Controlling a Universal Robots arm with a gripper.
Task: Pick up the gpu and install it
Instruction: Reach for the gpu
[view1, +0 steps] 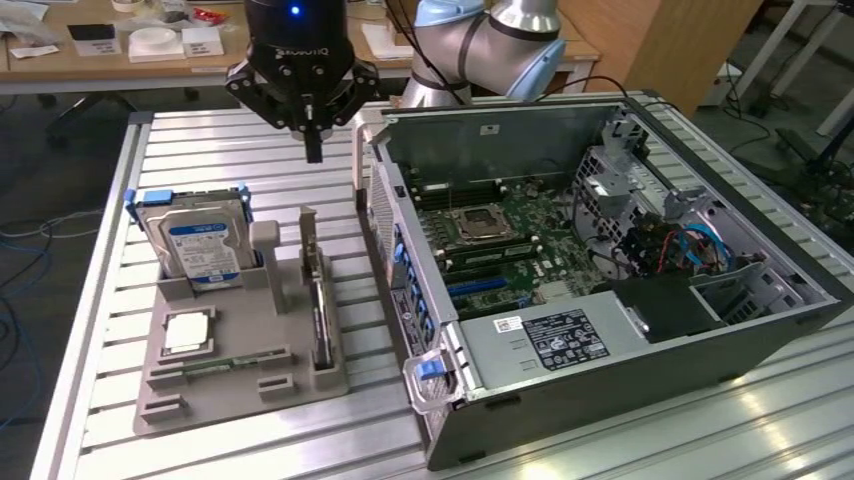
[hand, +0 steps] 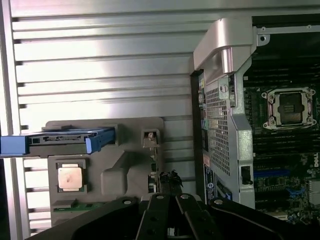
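Grey tray (view1: 220, 392) holds the gpu (view1: 318, 300) on edge; gripper (view1: 314, 148) clenched and empty.
Fingers pressed together, the gripper hangs above the slatted table (view1: 200, 150), apart from the gpu, which stands upright in the tray's slot between the drive (view1: 200, 245) and the open case (view1: 534, 130).

Black gripper (view1: 314, 152), blue light glowing on body above. Silver-grey robot arm (view1: 461, 45), pale blue joint caps. Silver ribbed metal surface (view1: 200, 140), parallel slat pattern. Matt grey plastic holder tray (view1: 234, 385). Silver hard drive (view1: 200, 248), blue-white label, bright blue carrier frame. Thin dark gpu card (view1: 319, 310). Pale silver square processor chip (view1: 187, 335). Narrow green memory stick (view1: 220, 368). Dark grey computer case (view1: 601, 400); green motherboard (view1: 527, 235), blue slots, blue cables. Grey power supply unit (view1: 514, 360), black label, white print. Light wooden desk (view1: 80, 65), upper left of exterior view.
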